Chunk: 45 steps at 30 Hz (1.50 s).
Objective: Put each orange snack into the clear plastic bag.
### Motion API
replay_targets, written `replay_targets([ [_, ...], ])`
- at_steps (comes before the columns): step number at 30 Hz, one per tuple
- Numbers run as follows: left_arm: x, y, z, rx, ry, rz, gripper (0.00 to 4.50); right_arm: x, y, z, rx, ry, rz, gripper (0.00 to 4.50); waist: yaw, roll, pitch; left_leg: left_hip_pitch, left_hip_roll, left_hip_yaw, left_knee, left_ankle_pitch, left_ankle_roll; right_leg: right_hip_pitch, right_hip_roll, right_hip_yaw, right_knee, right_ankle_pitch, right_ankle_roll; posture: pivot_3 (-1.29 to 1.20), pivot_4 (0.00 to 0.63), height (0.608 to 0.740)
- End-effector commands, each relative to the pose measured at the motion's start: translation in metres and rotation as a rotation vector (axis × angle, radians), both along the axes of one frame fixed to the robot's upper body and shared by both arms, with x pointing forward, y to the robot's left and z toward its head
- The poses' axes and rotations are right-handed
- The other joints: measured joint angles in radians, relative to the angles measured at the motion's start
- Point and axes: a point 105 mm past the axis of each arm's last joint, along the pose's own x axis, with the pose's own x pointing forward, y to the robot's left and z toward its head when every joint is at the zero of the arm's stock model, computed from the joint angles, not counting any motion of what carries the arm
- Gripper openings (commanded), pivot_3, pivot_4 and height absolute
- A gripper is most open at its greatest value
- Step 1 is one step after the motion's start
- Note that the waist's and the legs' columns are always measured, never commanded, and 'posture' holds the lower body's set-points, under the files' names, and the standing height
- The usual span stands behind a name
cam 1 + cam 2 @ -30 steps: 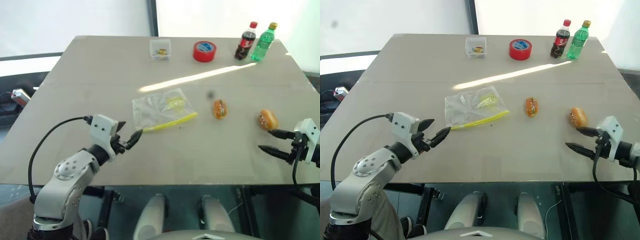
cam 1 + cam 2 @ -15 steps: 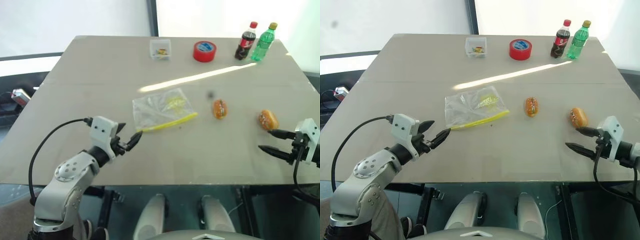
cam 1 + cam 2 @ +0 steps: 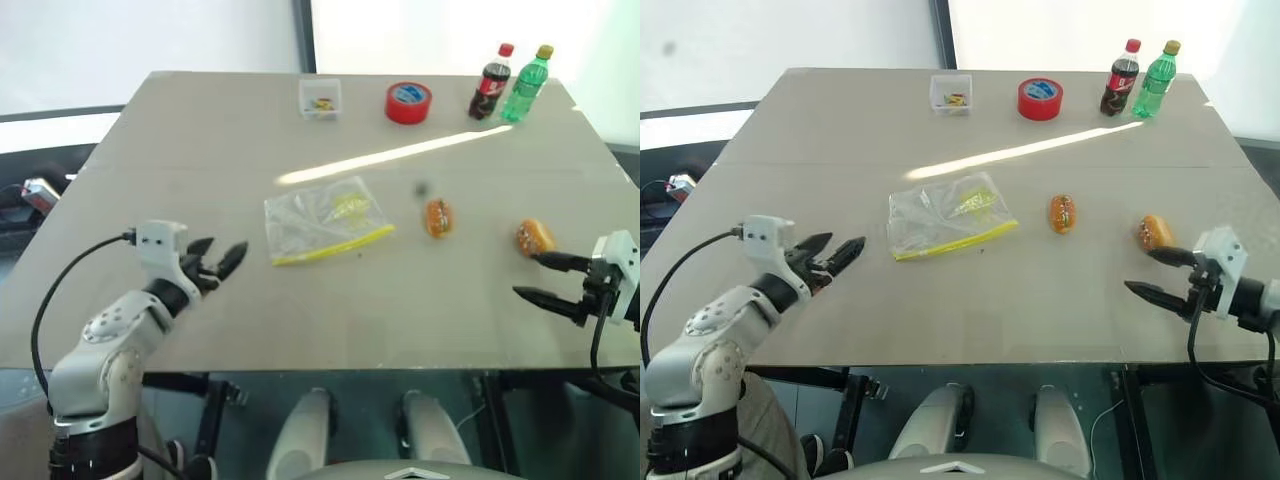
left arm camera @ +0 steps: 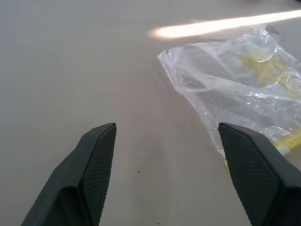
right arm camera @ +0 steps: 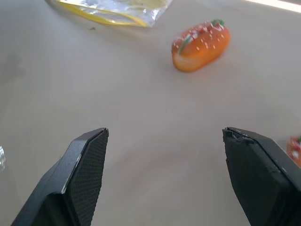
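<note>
The clear plastic bag [image 3: 325, 225] lies flat near the table's middle, its yellow seal strip along the near edge. One orange snack [image 3: 438, 217] sits just right of it, a second orange snack [image 3: 535, 238] farther right. My left gripper [image 3: 222, 252] hovers open a short way left of the bag, which also shows in the left wrist view [image 4: 235, 89] beyond the fingers [image 4: 96, 160]. My right gripper [image 3: 528, 275] stands open just in front of the right-hand snack, holding nothing. The right wrist view shows the middle snack [image 5: 200, 44] ahead of it.
Along the far edge stand a small clear box [image 3: 320, 97], a red tape roll [image 3: 409, 102], a cola bottle [image 3: 491, 82] and a green bottle [image 3: 527, 84]. The table's near edge [image 3: 330, 365] runs just below both grippers.
My left gripper has pulled leftward away from the end of the bag's yellow strip and rolled. The right gripper has shifted slightly up and inward. Bag and snacks have stayed put.
</note>
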Motion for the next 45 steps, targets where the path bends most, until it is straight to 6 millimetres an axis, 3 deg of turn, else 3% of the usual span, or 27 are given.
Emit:
replay_targets([
  [1, 0.010, -0.018, -0.006, -0.154, 0.074, -0.086, 3.66, 0.001, 0.025, 0.024, 0.015, -0.065, 0.071, 3.96, 0.001, 0.000, 0.000, 0.000, 0.000, 0.000, 0.000, 0.000, 0.000, 0.000, 0.000, 0.000, 0.000, 0.000, 0.000, 0.00, 0.150, 0.740],
  [5, 0.025, -0.035, -0.011, -0.323, 0.145, -0.141, 3.66, 0.001, 0.044, 0.035, 0.029, -0.092, 0.117, 3.96, 0.005, 0.000, 0.000, -0.001, -0.001, -0.002, 0.000, 0.000, 0.000, 0.000, 0.000, -0.003, 0.000, 0.000, 0.000, 0.00, 0.150, 0.740],
  [8, 0.034, -0.046, -0.013, -0.399, 0.185, -0.182, 3.66, 0.001, 0.047, 0.036, 0.025, -0.097, 0.120, 3.96, 0.007, 0.000, 0.000, -0.001, -0.001, -0.002, 0.000, 0.000, 0.000, 0.001, 0.000, -0.003, 0.000, 0.000, 0.000, 0.00, 0.150, 0.740],
  [17, 0.054, -0.075, -0.039, -0.378, 0.329, -0.234, 3.66, -0.003, 0.046, 0.041, 0.025, -0.120, 0.124, 3.96, 0.017, 0.006, -0.007, 0.001, -0.005, -0.002, 0.000, 0.000, 0.000, 0.002, -0.001, -0.003, 0.000, 0.000, 0.000, 0.00, 0.150, 0.740],
  [18, 0.054, -0.078, -0.039, -0.386, 0.331, -0.248, 3.16, -0.004, 0.047, 0.041, 0.029, -0.121, 0.124, 4.01, 0.019, 0.007, -0.007, 0.001, -0.005, -0.003, 0.000, 0.000, 0.000, 0.002, -0.001, -0.003, 0.000, 0.000, 0.000, 0.00, 0.150, 0.740],
  [19, 0.054, -0.081, -0.039, -0.393, 0.333, -0.260, 3.02, -0.004, 0.048, 0.041, 0.036, -0.122, 0.122, 4.01, 0.021, 0.007, -0.008, 0.001, -0.005, -0.003, 0.000, 0.000, 0.000, 0.002, -0.001, -0.003, 0.000, 0.000, 0.000, 0.00, 0.150, 0.740],
  [20, 0.054, -0.082, -0.040, -0.398, 0.335, -0.266, 2.61, -0.003, 0.048, 0.041, 0.040, -0.122, 0.120, 4.01, 0.023, 0.008, -0.008, 0.001, -0.005, -0.002, 0.000, 0.000, 0.000, 0.002, -0.001, -0.003, 0.000, 0.000, 0.000, 0.00, 0.150, 0.740],
  [25, 0.052, -0.087, -0.034, -0.448, 0.333, -0.277, 0.06, 0.001, 0.050, 0.036, 0.056, -0.110, 0.097, 4.01, 0.025, 0.007, -0.008, 0.000, -0.005, -0.003, 0.000, 0.000, 0.000, 0.002, -0.001, -0.003, 0.000, 0.000, 0.000, 0.00, 0.150, 0.740],
  [30, 0.046, -0.092, -0.011, -0.561, 0.312, -0.283, 0.06, 0.013, 0.068, 0.020, -0.022, -0.146, 0.075, 4.01, 0.021, 0.007, -0.008, 0.000, -0.004, -0.004, 0.000, 0.000, 0.000, 0.002, -0.001, -0.002, 0.000, 0.000, 0.000, 0.00, 0.150, 0.740],
  [36, 0.029, -0.108, 0.021, -0.628, 0.263, -0.323, 0.06, 0.037, 0.102, -0.018, -0.181, -0.208, 0.084, 4.01, 0.016, 0.005, -0.007, -0.001, -0.005, -0.009, 0.000, 0.000, -0.001, 0.000, -0.001, -0.003, 0.000, 0.000, 0.000, 0.00, 0.150, 0.740],
  [45, 0.006, -0.118, 0.036, -0.619, 0.241, -0.360, 0.06, 0.088, 0.123, -0.033, -0.318, -0.370, 0.029, 4.01, -0.003, 0.004, -0.006, 0.000, -0.005, -0.008, 0.000, 0.003, -0.005, 0.000, -0.001, -0.002, 0.001, 0.000, 0.000, 0.00, 0.150, 0.740],
])
